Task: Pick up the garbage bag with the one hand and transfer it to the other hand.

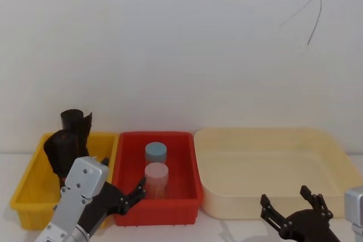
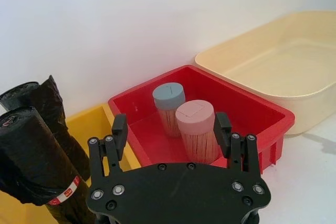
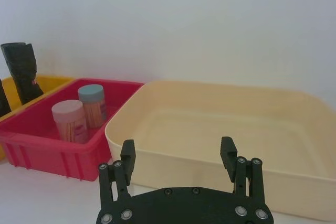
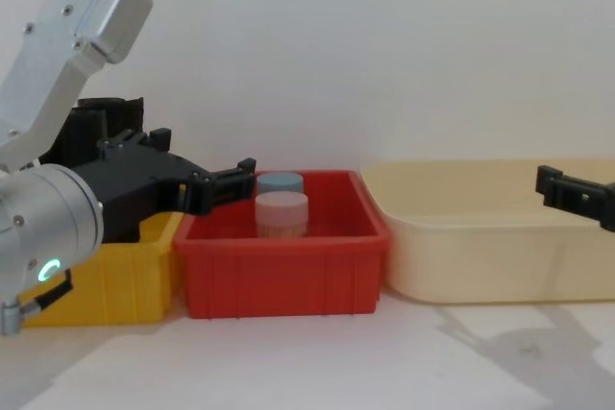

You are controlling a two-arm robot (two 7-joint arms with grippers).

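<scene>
The garbage bag (image 2: 29, 156) stands on end in the yellow bin (image 1: 28, 196), the bin touching the red bin's (image 1: 187, 140) left side. Its long axis runs near vertical with a slight lean, top end up. It is a slim roll of matte black plastic, creased and crinkled along its length, with a narrow red-and-white label band (image 2: 65, 192) round its lower part. The print on the band is too small to read.

A second black roll (image 2: 50, 103) with a ragged top stands right behind it, farther from the red bin's front. The two seem to touch, though the black surfaces merge.

The bag's foot is cut off in the left wrist view. In the head view the silver-grey left arm (image 1: 79, 191) covers its lower half. In the chest view the arm and black gripper body screen only part of the black rolls, whose tops show above the gripper.

The left gripper (image 2: 170, 125) hangs at the red bin's front left corner – jaws spread wide, holding nothing, one fingertip (image 1: 138, 187) near the pink-lidded jar (image 2: 195, 129). A blue-lidded jar (image 2: 169, 100) stands just behind that one. The gripper is apart from the bag.

The right gripper (image 3: 177, 150) sits well to the right of the red bin, before the cream tray (image 1: 272, 134) – jaws wide apart and empty.
</scene>
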